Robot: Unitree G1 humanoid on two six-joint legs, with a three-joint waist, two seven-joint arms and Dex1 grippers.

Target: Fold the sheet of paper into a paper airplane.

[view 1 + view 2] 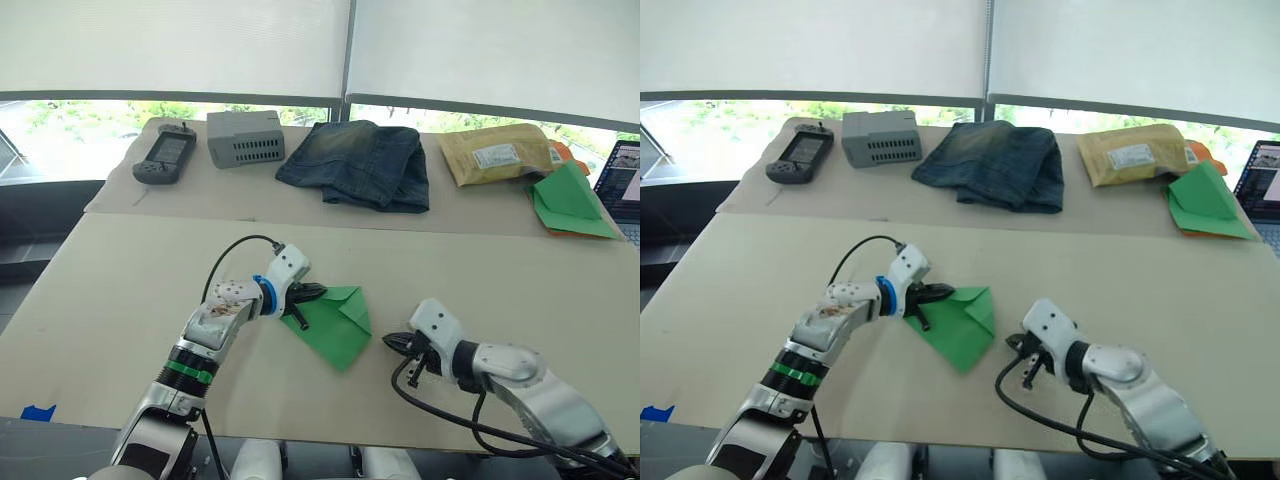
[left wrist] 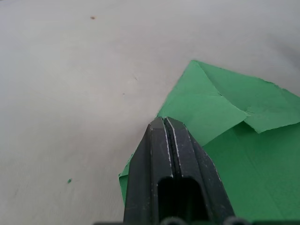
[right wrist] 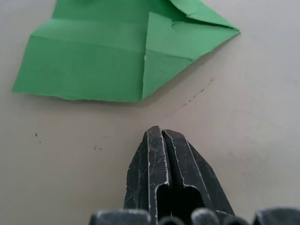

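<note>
Sheet of paper (image 1: 335, 325): bright green, partly folded, flat on the tabletop (image 1: 120, 280) near its front edge, between the two arms; corner flaps turned in toward a centre crease, one end coming to a point, the other still a straight raw edge. Judged mid-fold, not yet an airplane

Left claw (image 1: 318, 291): fingers pressed together, nothing between them; tip resting on or just over the paper's far-left edge beside a folded flap, probably to pin the sheet or flatten a crease

Right claw (image 1: 391, 342): fingers together, empty, low over bare tabletop just beside the paper's right edge, apart from it; likely placed ready to push or lift that edge for the next fold

Far side of the tabletop, well apart: handheld device (image 1: 165, 155), grey box (image 1: 245, 138), folded jeans (image 1: 360, 162), padded envelope (image 1: 495, 153), green paper stack (image 1: 572, 200), laptop (image 1: 622, 185)
</note>
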